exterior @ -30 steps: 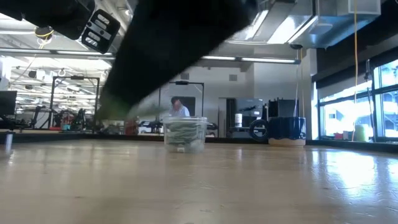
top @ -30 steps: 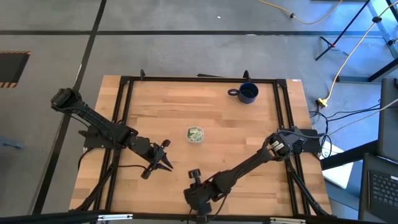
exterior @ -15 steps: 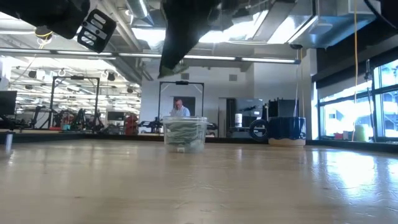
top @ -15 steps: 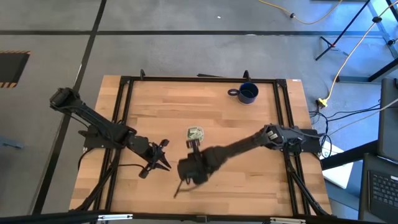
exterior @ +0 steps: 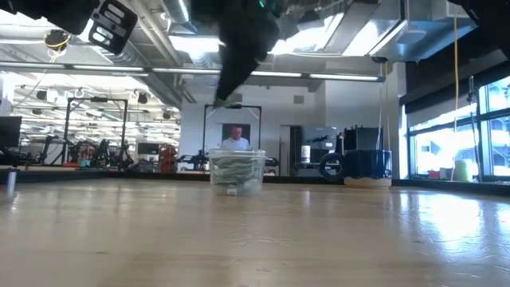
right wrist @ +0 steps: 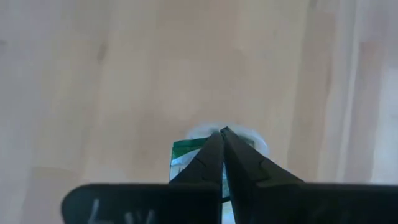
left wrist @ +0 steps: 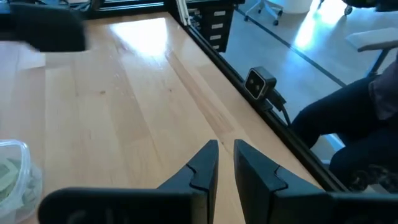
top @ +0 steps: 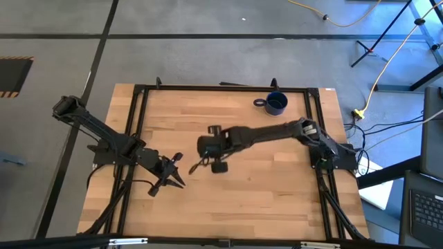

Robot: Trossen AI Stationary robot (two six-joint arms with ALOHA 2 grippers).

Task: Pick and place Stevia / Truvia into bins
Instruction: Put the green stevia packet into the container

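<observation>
The left gripper (left wrist: 225, 163) hovers over bare worktop (left wrist: 124, 106) near its framed edge, fingers a narrow gap apart, holding nothing. A clear cup (left wrist: 15, 177) with pale green sachets (left wrist: 9, 171) sits beside it. A small camera (left wrist: 260, 83), probably, perches on the edge rail.

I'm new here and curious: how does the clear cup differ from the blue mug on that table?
The clear cup is see-through, showing sachets inside; the blue mug is dark and opaque. The mug has a handle, the cup none. The cup sits mid-table; the mug stands near the far edge. Both are round and upright.
</observation>
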